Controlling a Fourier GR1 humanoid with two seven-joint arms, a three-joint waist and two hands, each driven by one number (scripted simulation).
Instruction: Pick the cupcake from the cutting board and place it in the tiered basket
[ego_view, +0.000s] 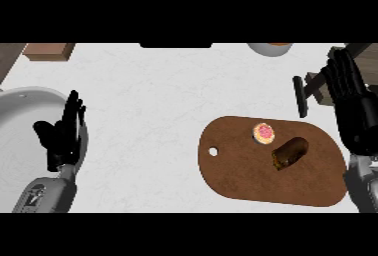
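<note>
A small cupcake (263, 133) with pink topping and a pale wrapper sits near the far edge of the brown oval cutting board (244, 175). Just right of it on the board lies a dark brown oblong food item (289, 152). My right hand (356, 117) hovers at the view's right edge, fingers straight and pointing away, beside the board's right end and apart from the cupcake. My left hand (61, 135) rests open at the lower left, fingers up. Dark frame pieces of the tiered basket (323, 82) show at the right edge, partly hidden by my right hand.
A pale plate (18, 107) curves along the left edge behind my left hand. A black bar (300, 96) lies beyond the board. A white bowl (269, 48) and a wooden block (50, 51) stand at the counter's far edge.
</note>
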